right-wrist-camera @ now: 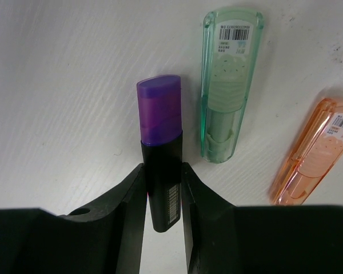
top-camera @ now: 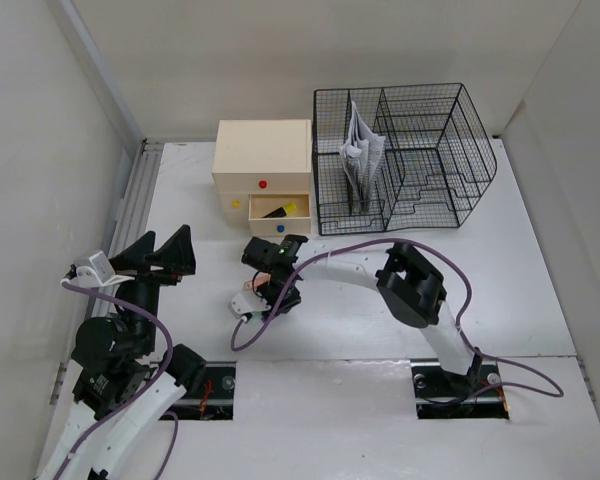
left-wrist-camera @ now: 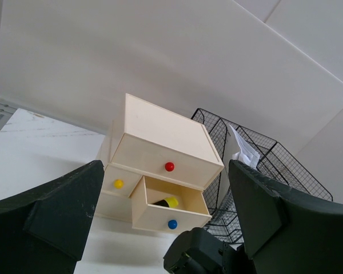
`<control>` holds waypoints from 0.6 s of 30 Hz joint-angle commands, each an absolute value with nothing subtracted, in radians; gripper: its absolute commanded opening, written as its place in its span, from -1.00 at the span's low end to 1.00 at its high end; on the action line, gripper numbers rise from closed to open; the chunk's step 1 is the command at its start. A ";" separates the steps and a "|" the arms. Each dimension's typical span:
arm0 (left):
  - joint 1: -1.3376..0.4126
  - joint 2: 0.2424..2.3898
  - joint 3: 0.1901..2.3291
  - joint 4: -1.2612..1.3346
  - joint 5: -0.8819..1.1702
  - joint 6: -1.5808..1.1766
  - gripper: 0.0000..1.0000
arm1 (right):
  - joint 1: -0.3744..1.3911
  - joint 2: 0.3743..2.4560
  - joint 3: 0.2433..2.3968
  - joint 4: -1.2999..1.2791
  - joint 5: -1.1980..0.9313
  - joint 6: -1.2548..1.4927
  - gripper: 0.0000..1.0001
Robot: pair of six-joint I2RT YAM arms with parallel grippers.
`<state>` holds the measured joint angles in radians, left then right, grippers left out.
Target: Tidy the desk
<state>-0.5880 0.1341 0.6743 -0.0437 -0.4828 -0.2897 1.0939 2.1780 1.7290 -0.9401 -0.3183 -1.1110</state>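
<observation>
So the desk [top-camera: 540, 290] is sitting under everything, with white walls hugging it and a metal rail [top-camera: 140, 200] running along its left edge. At the far edge the black wire rack [top-camera: 410, 155] is standing toward the right corner with papers [top-camera: 362, 150] tucked in. The cream drawer box [top-camera: 263, 150] is sitting just beside it, one drawer [top-camera: 278, 212] hanging open.

Your right arm [top-camera: 410, 285] is bending at the elbow and reaching left over the middle of the desk, the right gripper [right-wrist-camera: 163, 171] pointing down just in front of the box. Your left arm [top-camera: 120, 340] is rearing up by the near left corner. Your left gripper [top-camera: 160, 252] is aiming at the far edge, fingers spread wide and grasping nothing.

From the top you're barely seeing what's under the right wrist. The right wrist view is showing it: the fingers are clenching the black barrel of a purple-capped highlighter [right-wrist-camera: 160, 125]. A green case [right-wrist-camera: 226, 85] is lying just beside it and an orange case [right-wrist-camera: 317, 151] further right. I can't tell if the highlighter is off the surface. The left wrist view is giving you the box's red knob [left-wrist-camera: 169, 166], yellow knob [left-wrist-camera: 118, 184] and blue knob [left-wrist-camera: 172, 224] up close.
</observation>
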 commanded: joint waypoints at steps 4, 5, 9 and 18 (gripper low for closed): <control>-0.592 0.123 0.676 0.002 -0.483 -0.291 0.77 | 1.089 2.108 1.775 -0.942 -0.302 -1.092 -1.00; -0.592 0.123 0.667 0.002 -0.483 -0.291 0.77 | 1.080 2.091 1.785 -0.942 -0.302 -1.082 -1.00; -0.592 0.123 0.667 0.002 -0.483 -0.291 0.77 | 1.080 2.036 1.810 -0.952 -0.281 -1.072 -1.00; -0.592 0.123 0.667 0.002 -0.483 -0.291 0.77 | 1.060 1.974 1.911 -0.919 -0.152 -1.022 -1.00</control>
<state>-0.5880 0.1341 0.6735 -0.0437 -0.4828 -0.2897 1.0767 2.0277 1.8606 -0.9466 -0.2066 -1.0599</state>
